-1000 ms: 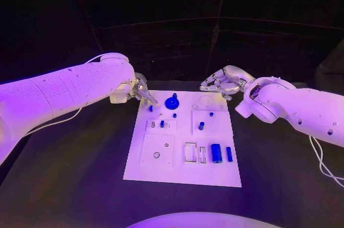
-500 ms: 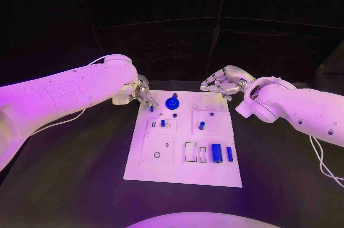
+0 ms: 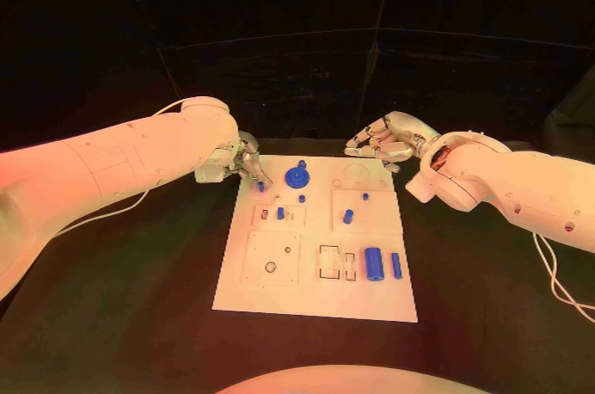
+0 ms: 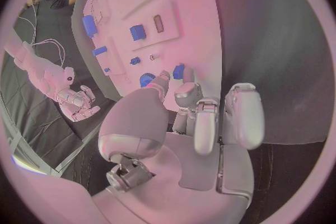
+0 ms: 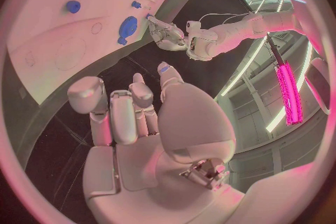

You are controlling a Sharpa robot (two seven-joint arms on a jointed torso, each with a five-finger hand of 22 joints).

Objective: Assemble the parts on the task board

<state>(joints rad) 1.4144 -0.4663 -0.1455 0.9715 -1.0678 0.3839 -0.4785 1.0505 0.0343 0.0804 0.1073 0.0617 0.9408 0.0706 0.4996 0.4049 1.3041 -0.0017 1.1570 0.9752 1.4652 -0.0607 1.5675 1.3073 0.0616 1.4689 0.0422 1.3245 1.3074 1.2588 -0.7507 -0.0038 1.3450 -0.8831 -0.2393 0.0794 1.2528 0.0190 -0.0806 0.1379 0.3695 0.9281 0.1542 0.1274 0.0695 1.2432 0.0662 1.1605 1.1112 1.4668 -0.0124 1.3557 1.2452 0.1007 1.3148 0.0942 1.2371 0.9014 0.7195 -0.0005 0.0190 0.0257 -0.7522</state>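
Left hand (image 3: 243,163) reaches over the far left corner of the task board (image 3: 316,299), fingertips around a small blue peg (image 3: 260,187), probably to seat or lift it there. Just beside it stands a blue knob (image 3: 297,176), with other blue parts nearer the robot, including a blue cylinder (image 3: 373,263). Right hand (image 3: 384,141) hovers past the board's far right corner, fingers loosely curled, holding nothing, seemingly waiting.

L arm reaches in to the task board (image 3: 316,304) far-left corner; left hand (image 3: 239,163) fingers bunched, tips around a small blue peg (image 3: 261,187) at that corner. R arm bent by the far-right corner; right hand (image 3: 382,142) just beyond board edge, fingers loosely curled, holding nothing.
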